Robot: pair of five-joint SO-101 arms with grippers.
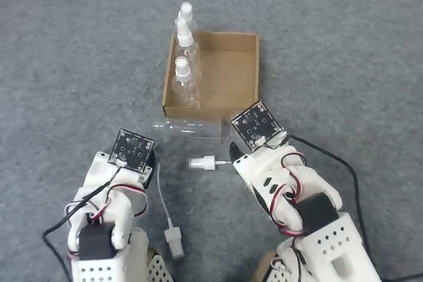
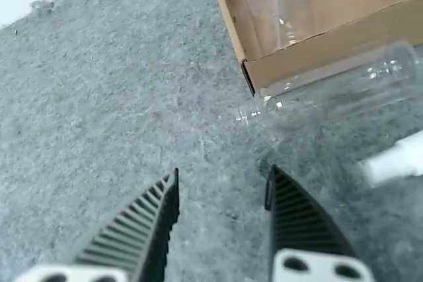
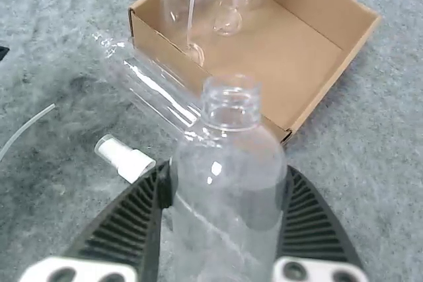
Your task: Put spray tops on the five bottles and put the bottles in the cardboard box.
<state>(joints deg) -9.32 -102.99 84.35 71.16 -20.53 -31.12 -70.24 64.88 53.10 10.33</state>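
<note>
I see the grey table point(image 1: 344, 64) with the cardboard box point(image 1: 231, 77) at the far middle, open side up. In the box, 3 capped bottles point(image 1: 184, 84) stand along its left wall. My right fingers point(image 3: 142, 212) sit near the box's near right corner, closed around 1 uncapped bottle point(image 3: 228, 156), its open neck pointing toward the box. My left fingers point(image 2: 162, 209) hang over bare table at near left, spread wide with nothing between them. 1 more open bottle point(image 1: 192, 127) lies on its side just in front of the box's near wall. 1 spray top point(image 1: 202, 162) lies beside the right fingers, and a second spray top point(image 1: 173, 241), its long tube trailing, lies nearer between the arms.
</note>
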